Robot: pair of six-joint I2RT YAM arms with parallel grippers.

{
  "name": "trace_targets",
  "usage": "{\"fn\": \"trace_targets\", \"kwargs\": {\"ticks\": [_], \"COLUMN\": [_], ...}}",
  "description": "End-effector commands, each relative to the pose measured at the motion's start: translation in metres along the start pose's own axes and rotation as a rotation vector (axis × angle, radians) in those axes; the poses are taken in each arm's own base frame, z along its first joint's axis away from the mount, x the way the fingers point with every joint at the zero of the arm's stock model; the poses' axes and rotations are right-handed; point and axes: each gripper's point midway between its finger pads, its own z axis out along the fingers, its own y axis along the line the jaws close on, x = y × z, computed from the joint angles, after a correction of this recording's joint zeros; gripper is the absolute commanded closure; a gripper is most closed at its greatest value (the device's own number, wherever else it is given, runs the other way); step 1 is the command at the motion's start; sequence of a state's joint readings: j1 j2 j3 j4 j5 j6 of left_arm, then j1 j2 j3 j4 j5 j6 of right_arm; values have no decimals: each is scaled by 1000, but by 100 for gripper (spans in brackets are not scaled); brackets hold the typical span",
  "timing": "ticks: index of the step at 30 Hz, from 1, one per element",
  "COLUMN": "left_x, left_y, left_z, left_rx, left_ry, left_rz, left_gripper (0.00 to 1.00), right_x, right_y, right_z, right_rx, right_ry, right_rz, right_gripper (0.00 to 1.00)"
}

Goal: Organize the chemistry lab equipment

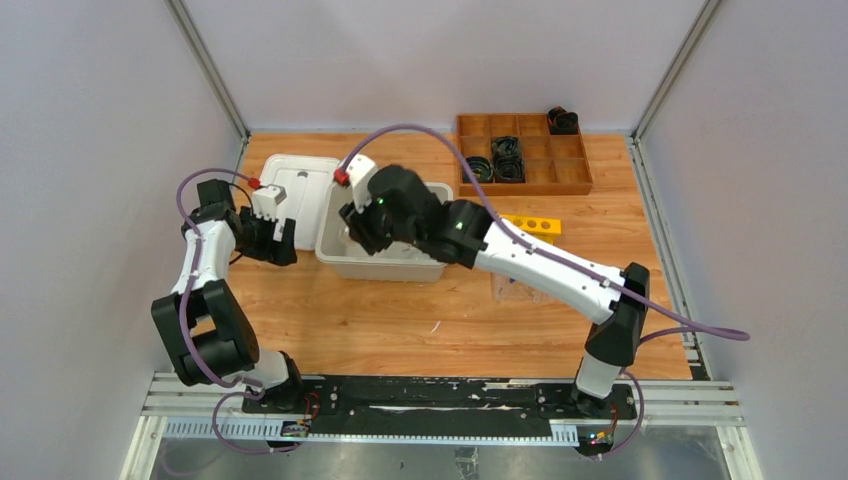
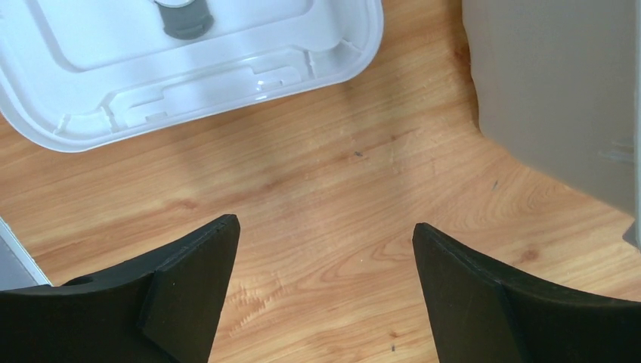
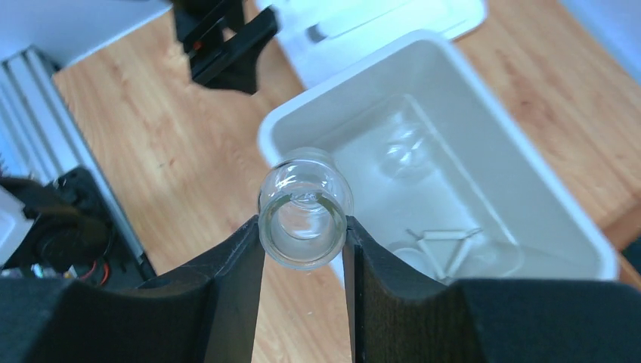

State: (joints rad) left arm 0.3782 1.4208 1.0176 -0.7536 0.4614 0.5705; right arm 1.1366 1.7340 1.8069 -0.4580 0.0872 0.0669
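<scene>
My right gripper is shut on a small clear glass beaker, held above the near rim of a white bin. In the bin lie another clear beaker and a white triangle frame; a round dish beside the frame is partly hidden by my finger. In the top view the right gripper hangs over the bin. My left gripper is open and empty over bare wood, between the bin's lid and the bin wall; it also shows in the top view.
The white lid lies upside down left of the bin. A wooden compartment tray with dark coiled items stands at the back right. A yellow holed rack and a clear item lie right of the bin.
</scene>
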Motion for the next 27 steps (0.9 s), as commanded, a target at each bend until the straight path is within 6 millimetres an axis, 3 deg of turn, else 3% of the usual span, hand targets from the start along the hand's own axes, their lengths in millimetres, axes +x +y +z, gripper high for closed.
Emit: {"fn": "trace_targets", "kwargs": {"ticks": [1, 6, 9, 14, 18, 23, 27], "left_x": [-22, -38, -42, -41, -42, -41, -44], "left_y": [23, 34, 34, 20, 7, -8, -21], "left_z": [-2, 6, 18, 37, 45, 55, 73], "left_rx": [-96, -104, -61, -2, 78, 147, 197], "left_ry": [-63, -85, -81, -43, -59, -57, -23], "left_rz": [-60, -129, -145, -9, 34, 87, 57], "left_gripper": [10, 12, 15, 20, 28, 31, 34], "right_x": [9, 37, 65, 100, 116, 130, 142], "right_y": [-40, -62, -64, -59, -54, -54, -59], "right_z": [6, 39, 61, 85, 100, 114, 122], "right_rx": [41, 40, 28, -27, -78, -95, -88], "right_ry": [69, 181, 263, 348, 379, 400, 413], "right_rz": [83, 134, 156, 211, 270, 312, 337], "right_gripper": [100, 100, 100, 100, 100, 100, 89]}}
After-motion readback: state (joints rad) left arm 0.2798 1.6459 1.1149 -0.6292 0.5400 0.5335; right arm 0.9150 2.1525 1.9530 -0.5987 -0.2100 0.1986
